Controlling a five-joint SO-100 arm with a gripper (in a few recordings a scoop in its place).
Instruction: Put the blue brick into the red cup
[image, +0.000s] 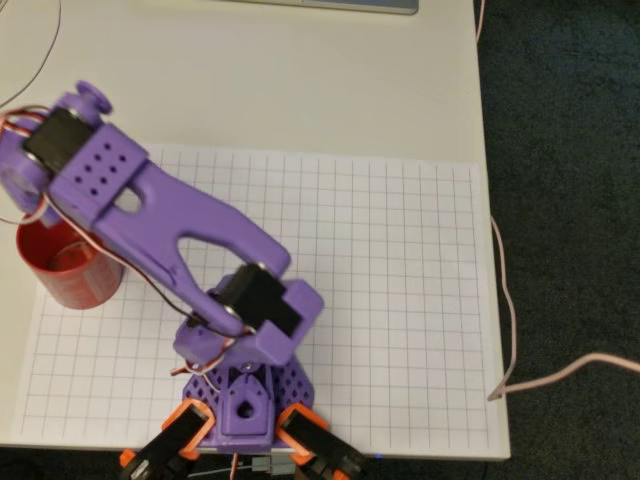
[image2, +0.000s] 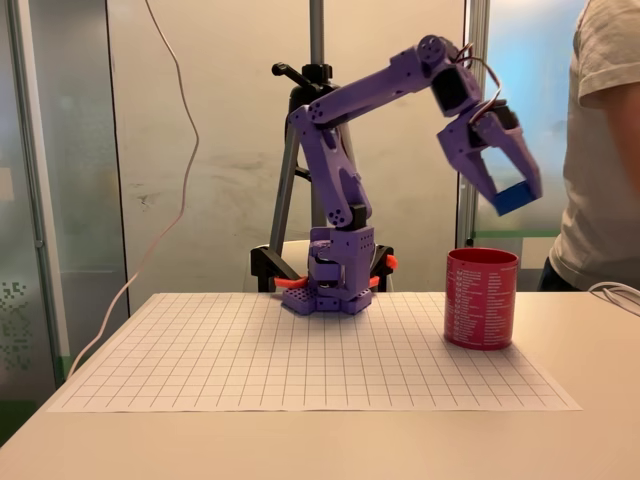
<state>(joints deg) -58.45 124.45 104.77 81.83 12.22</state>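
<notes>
Arm arched, end effector (image2: 512, 192) gripping blue brick (image2: 514, 197) above red cup (image2: 481, 298).

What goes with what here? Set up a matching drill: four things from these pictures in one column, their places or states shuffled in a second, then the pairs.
Things
1. blue brick
2. red cup
3. hand
4. grid sheet

Places or states
A. lies flat on the table, under the arm's base
B. held in the air above the cup
C. stands upright on the grid sheet
D. shut on the brick, pointing down

Pairs: 1-B, 2-C, 3-D, 4-A
</notes>
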